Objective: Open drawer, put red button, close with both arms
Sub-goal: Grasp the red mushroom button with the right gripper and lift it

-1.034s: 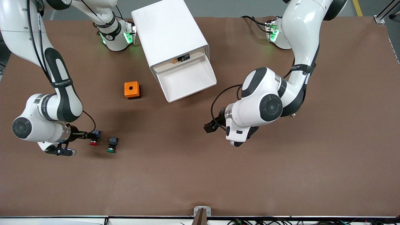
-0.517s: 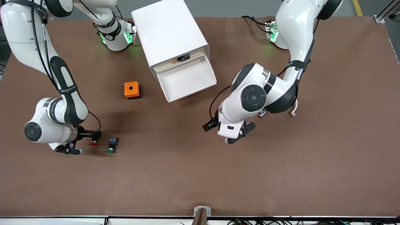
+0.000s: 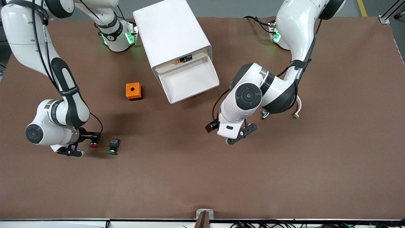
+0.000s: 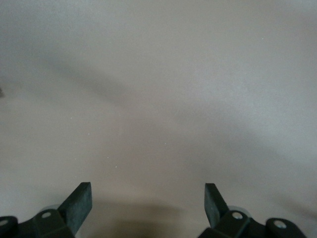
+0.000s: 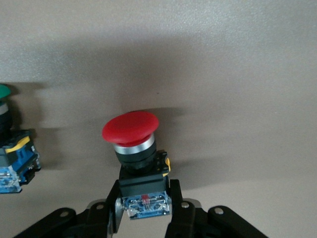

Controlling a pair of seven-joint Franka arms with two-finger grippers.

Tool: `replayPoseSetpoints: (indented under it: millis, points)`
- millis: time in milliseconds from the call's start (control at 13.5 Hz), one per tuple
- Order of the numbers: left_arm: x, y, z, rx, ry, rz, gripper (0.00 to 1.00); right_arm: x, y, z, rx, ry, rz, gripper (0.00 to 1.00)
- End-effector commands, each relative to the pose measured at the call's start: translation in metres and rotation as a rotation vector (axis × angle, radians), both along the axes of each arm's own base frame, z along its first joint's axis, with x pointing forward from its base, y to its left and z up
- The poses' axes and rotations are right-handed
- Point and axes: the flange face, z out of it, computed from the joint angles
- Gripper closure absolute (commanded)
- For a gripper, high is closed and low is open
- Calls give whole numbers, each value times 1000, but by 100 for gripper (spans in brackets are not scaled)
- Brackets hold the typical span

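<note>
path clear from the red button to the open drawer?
Nothing visible blocks it. The right end effector is shut on the red-capped push button with the black and blue body. The small orange box with a hole sits beside the route to the open white tray drawer.

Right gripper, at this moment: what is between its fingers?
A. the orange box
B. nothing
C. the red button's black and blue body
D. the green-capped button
C: in the right wrist view the right gripper is shut on the boxy body of the red button, while the green-capped button sits apart beside it.
</note>
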Motion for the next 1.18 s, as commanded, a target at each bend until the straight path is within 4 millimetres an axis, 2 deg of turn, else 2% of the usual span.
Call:
replayPoseSetpoints:
  millis: [0,295,591,886,1034,1107]
  points:
    - [3,-2,8,30,-105,-38,0,1,6,3,17,-3,7,94]
    - [7,-5,1,17,-137,-37,0,9,14,22,16,-23,17,99]
    - [7,-7,-9,23,-134,-42,0,14,27,65,19,26,-43,99]
    - [-5,-21,-15,45,-139,-71,0,7,72,122,80,64,-208,99]
    - [-7,-23,-13,41,-136,-69,0,-4,103,153,62,106,-288,99]
    - [-7,-24,-16,39,-129,-69,0,-12,128,171,37,126,-327,99]
